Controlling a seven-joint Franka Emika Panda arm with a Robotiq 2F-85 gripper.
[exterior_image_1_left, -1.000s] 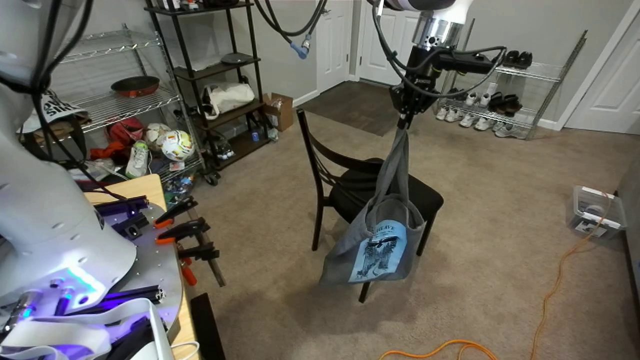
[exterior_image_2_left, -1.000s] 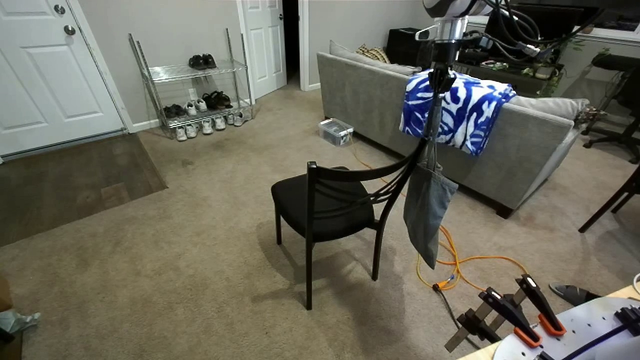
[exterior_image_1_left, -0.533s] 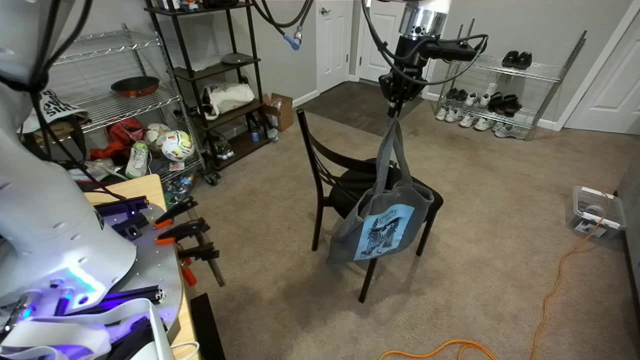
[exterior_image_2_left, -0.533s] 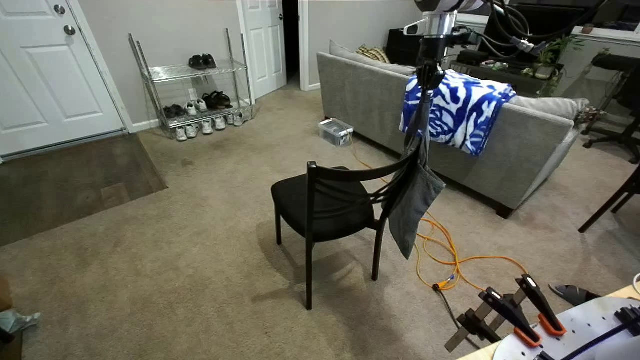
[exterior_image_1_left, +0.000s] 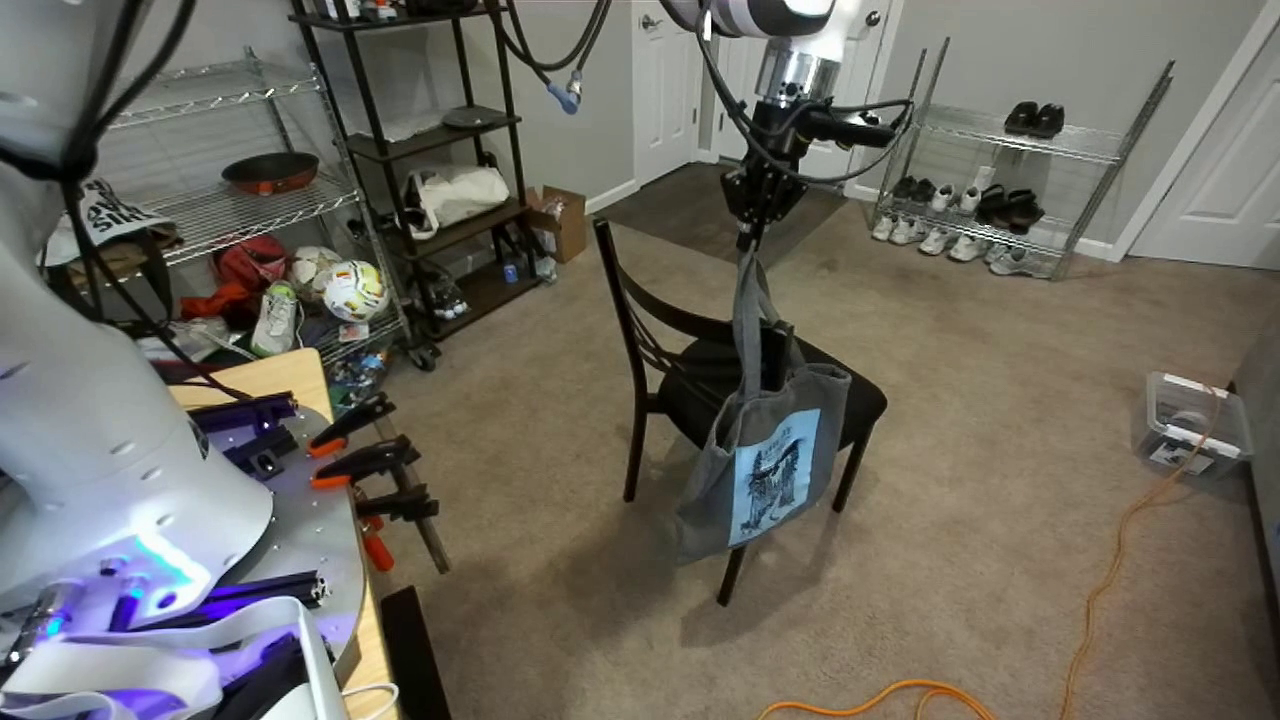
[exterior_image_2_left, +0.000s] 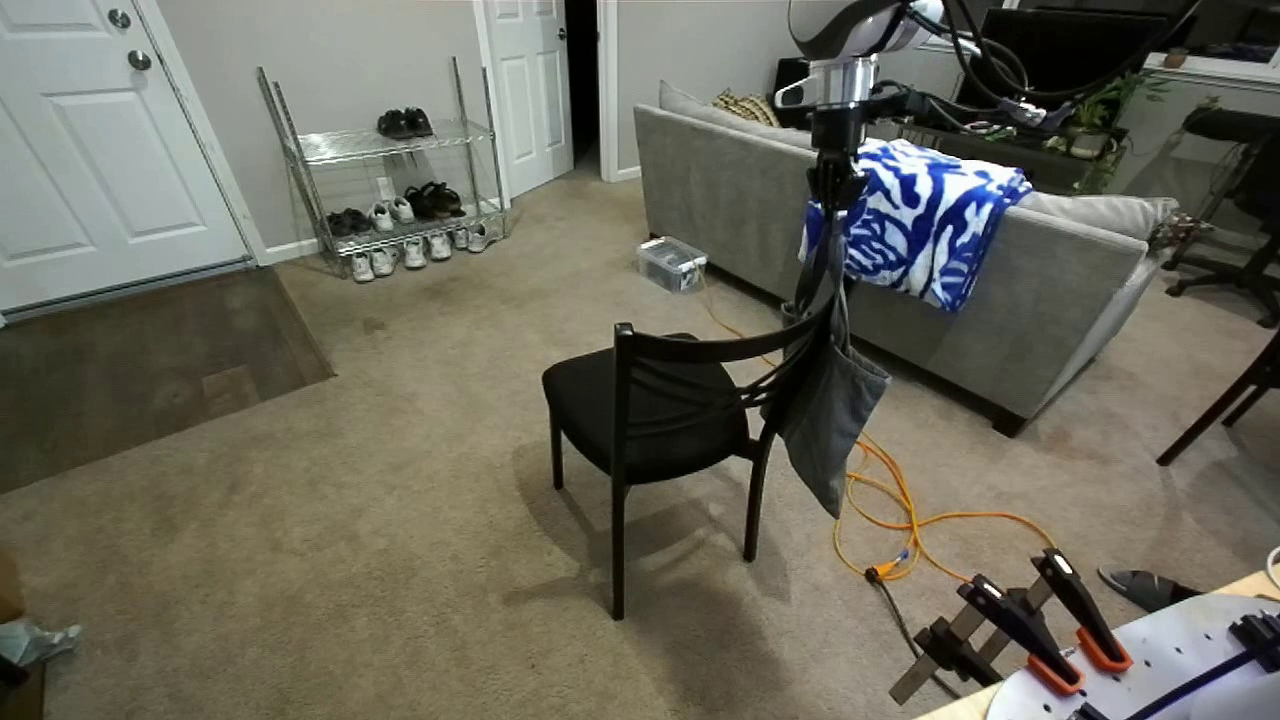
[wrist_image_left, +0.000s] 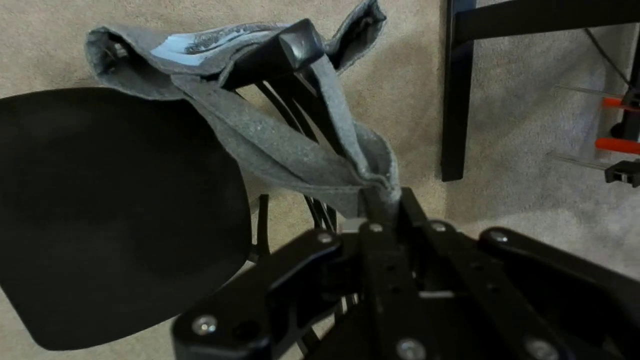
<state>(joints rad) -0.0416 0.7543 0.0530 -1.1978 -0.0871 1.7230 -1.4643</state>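
My gripper is shut on the handles of a grey cloth tote bag with a light blue printed panel. In an exterior view the gripper is above one upper corner of a black chair. The bag hangs at that corner, its handles taut up to the fingers. In the wrist view the fingertips pinch the gathered handles. The top of a chair back post pokes up between the two handles, at the bag's mouth. The chair seat lies to the left.
A grey sofa with a blue and white blanket stands behind. A shoe rack, a plastic bin and an orange cord are around the floor. Clamps stick out from the robot's table.
My gripper and the bag have moved left in both exterior views, over the chair's back corner. The post top now shows between the handles. The bag has swung and tilted. The chair has not moved.
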